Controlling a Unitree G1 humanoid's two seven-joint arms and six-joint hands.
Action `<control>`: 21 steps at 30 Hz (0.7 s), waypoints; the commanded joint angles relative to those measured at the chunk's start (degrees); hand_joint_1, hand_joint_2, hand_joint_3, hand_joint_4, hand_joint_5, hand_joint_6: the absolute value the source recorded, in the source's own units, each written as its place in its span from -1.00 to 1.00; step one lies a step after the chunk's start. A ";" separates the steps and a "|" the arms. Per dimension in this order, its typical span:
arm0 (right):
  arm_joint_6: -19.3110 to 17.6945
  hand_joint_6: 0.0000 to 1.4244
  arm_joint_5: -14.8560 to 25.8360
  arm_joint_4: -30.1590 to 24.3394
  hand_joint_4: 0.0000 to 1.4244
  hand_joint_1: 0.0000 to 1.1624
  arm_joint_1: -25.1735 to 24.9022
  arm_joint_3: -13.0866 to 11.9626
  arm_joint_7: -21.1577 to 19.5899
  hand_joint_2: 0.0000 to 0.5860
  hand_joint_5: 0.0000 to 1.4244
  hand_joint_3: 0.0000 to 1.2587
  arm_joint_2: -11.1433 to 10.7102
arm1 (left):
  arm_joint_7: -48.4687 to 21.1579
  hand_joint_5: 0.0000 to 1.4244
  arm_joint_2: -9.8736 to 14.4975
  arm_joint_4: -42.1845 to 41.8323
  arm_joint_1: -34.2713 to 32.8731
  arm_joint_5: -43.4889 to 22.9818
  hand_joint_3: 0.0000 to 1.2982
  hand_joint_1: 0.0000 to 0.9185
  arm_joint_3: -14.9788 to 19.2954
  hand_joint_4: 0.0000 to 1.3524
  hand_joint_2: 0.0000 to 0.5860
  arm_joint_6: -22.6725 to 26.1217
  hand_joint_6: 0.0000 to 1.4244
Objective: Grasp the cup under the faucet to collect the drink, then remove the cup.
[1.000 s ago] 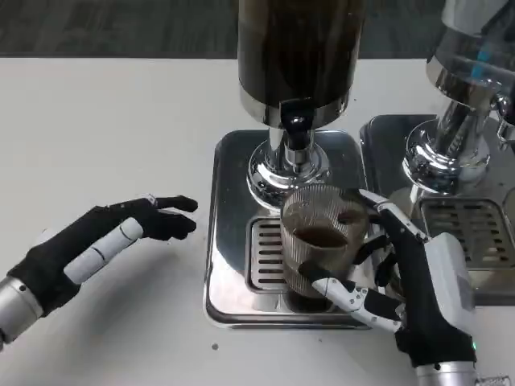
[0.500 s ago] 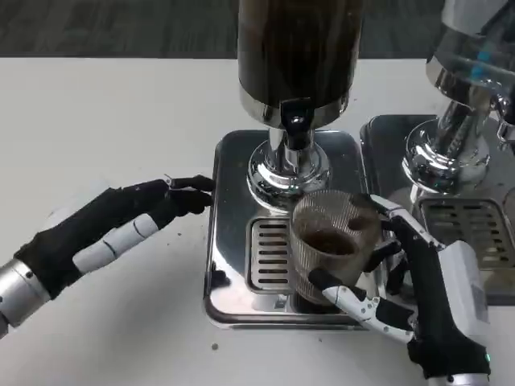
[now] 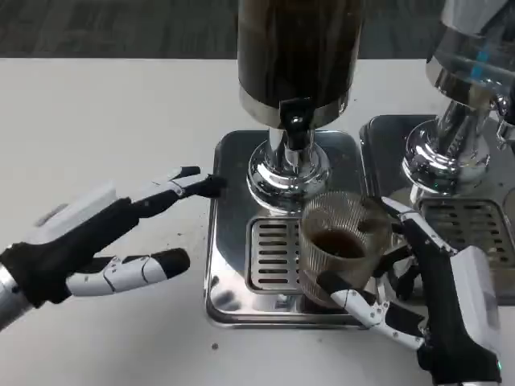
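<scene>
A ribbed clear cup (image 3: 342, 241) holding dark drink stands over the right part of the drip grate (image 3: 272, 255), a little right of and below the black faucet (image 3: 294, 122) of the dark dispenser (image 3: 298, 52). My right hand (image 3: 438, 301) grips the cup from the right, thumb in front and fingers behind it. My left hand (image 3: 96, 237) hovers open at the left of the steel tray (image 3: 233, 161), fingertips reaching its left edge, thumb spread below.
A second dispenser (image 3: 467, 88) with its own tray and grate (image 3: 475, 233) stands at the right, close to my right hand. White table stretches to the left and front.
The right hand has carried the cup rightward, away from under the faucet. The left hand has turned over, white back up, and slid closer to the tray's left edge.
</scene>
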 commanded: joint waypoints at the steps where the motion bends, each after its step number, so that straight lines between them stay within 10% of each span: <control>1: -1.57 0.65 1.24 -3.47 -0.03 0.16 0.93 -0.89 0.08 -0.19 0.17 -0.08 0.09 | 3.06 -1.00 2.85 -1.76 1.77 3.03 -0.88 -1.00 0.17 -1.00 -0.53 -3.23 -0.88; 21: -2.14 0.68 2.40 -7.80 -0.02 0.17 3.73 -2.25 2.59 -0.22 0.20 -0.05 -0.16 | 7.80 -1.00 8.14 -4.80 6.66 6.80 -1.00 -1.00 -1.22 -1.00 -0.57 -10.49 -1.00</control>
